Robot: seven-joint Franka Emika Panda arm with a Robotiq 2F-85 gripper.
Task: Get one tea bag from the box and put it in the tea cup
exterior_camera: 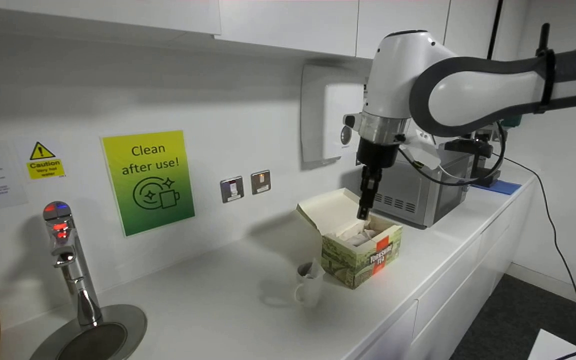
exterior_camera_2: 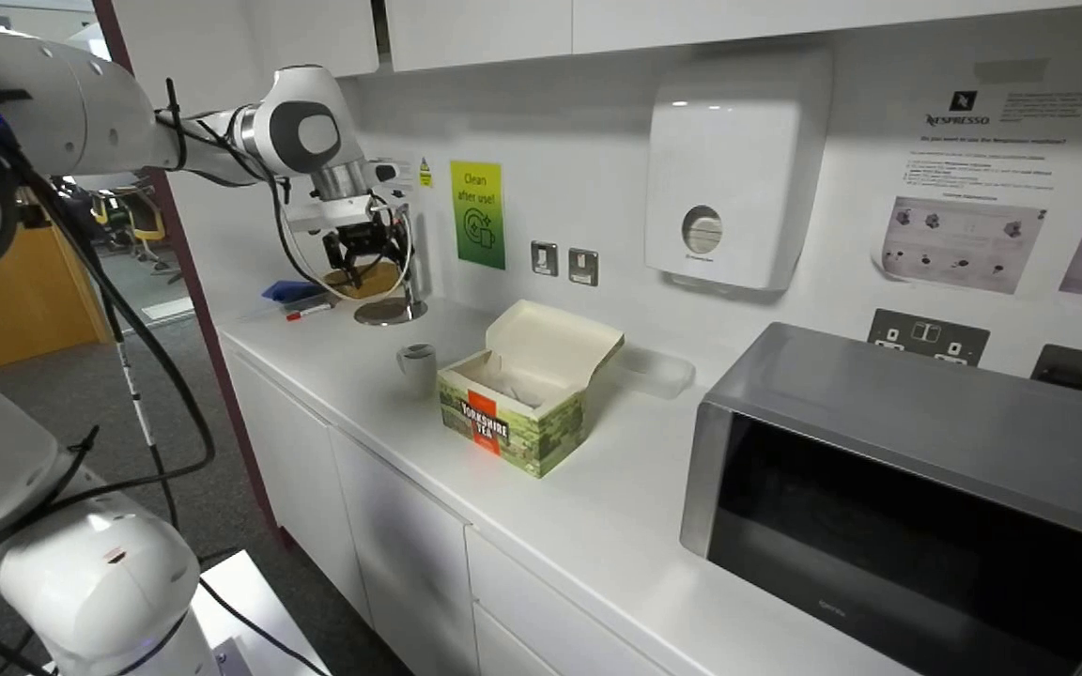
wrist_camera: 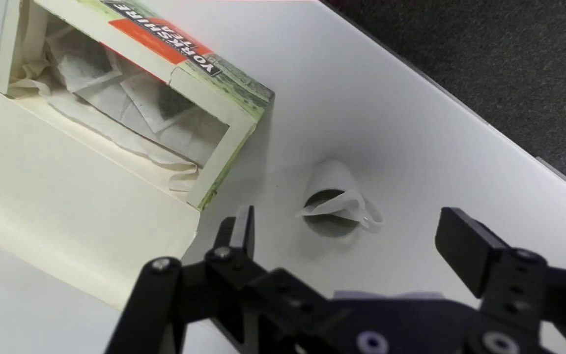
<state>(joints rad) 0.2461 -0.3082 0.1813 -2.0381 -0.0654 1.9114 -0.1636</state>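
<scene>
The box, an open green and red tea carton (exterior_camera: pixel 338 262), stands on the counter in both exterior views (exterior_camera_2: pixel 555 439) with its lid folded back. In the wrist view the carton (wrist_camera: pixel 236 96) holds several white tea bags (wrist_camera: pixel 150 105). The white tea cup (exterior_camera: pixel 309 294) stands upright beside it (exterior_camera_2: pixel 422 374). In the wrist view a pale tea bag (wrist_camera: pixel 344 204) lies across the rim of the cup (wrist_camera: pixel 332 178), partly over the handle side. My gripper (wrist_camera: pixel 347 221) is open and empty, well above the counter, with the cup showing between its fingers. It also shows in both exterior views (exterior_camera: pixel 363 214) (exterior_camera_2: pixel 370 263).
A grey microwave (exterior_camera_2: pixel 879 469) stands on the counter beyond the carton. A clear plastic tray (exterior_camera_2: pixel 658 373) lies behind the carton's lid. A tap (exterior_camera: pixel 75 270) rises over a round drain (exterior_camera: pixel 135 325). Wall cabinets (exterior_camera: pixel 288 25) hang above. The counter's front edge (wrist_camera: pixel 460 105) drops to the floor.
</scene>
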